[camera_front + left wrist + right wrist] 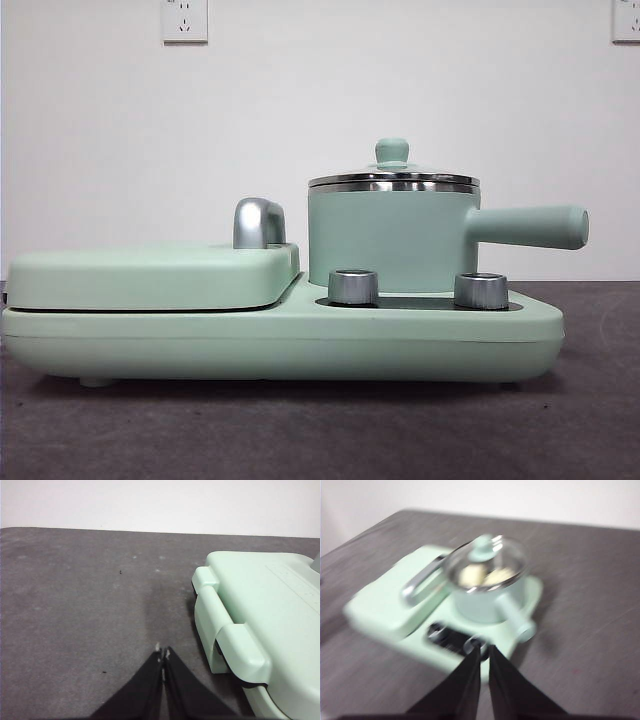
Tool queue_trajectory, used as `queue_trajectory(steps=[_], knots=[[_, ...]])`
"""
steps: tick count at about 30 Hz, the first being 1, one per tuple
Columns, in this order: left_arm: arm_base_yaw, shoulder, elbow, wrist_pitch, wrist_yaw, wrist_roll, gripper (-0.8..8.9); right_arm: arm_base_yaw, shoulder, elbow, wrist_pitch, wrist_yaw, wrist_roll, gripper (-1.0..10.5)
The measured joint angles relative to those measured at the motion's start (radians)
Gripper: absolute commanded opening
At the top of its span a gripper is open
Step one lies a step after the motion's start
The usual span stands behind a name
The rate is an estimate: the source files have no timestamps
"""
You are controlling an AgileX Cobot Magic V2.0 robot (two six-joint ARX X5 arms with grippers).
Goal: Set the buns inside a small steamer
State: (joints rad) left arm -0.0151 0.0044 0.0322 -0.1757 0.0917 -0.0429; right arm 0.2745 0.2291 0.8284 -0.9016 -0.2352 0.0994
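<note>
Nearest the front camera lay the dark grey table (320,430), and on it the long mint-green base (280,340) of the cooking appliance, two steel knobs (353,286) standing on its black panel. The small steamer (392,238) sat upright on the base behind those knobs, its straight side handle (528,226) reaching out level over the end of the base. Its steel-rimmed glass lid (393,180) was on, green knob (392,152) uppermost. Beside it, on the other half of the base, the flat griddle (150,276) was shut under its mint-green cover, the chrome handle (258,222) rising between griddle and pot.

The buns (482,575) were inside the steamer — the right wrist view, though blurred, showed two pale cream shapes through the glass lid, lying next to each other. Which was the ridged one could not be told from that picture.

The right gripper (483,648) hung above the table on the knob side of the appliance, well apart from the pot, its two black jaws drawn close with only a thin gap between them and nothing held. The left gripper (163,653) hovered over bare table beside the griddle end of the appliance — jaws pressed together at the tips, empty. Neither arm showed in the front view.
</note>
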Motion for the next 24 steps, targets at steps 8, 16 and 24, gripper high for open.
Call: queue_trajectory(steps=[8,16,24], knots=[[0.000,0.000,0.000,0.000,0.000,0.002,0.07,-0.171,-0.089,-0.375,0.516,0.002,-0.043,0.3],[0.000,0.000,0.000,0.000,0.000,0.002,0.07,-0.272,-0.194,-0.612,0.682,0.080,-0.069,0.3],[0.000,0.000,0.000,0.000,0.000,0.002,0.07,-0.277,-0.223,-0.697,0.688,0.187,-0.077,0.2]])
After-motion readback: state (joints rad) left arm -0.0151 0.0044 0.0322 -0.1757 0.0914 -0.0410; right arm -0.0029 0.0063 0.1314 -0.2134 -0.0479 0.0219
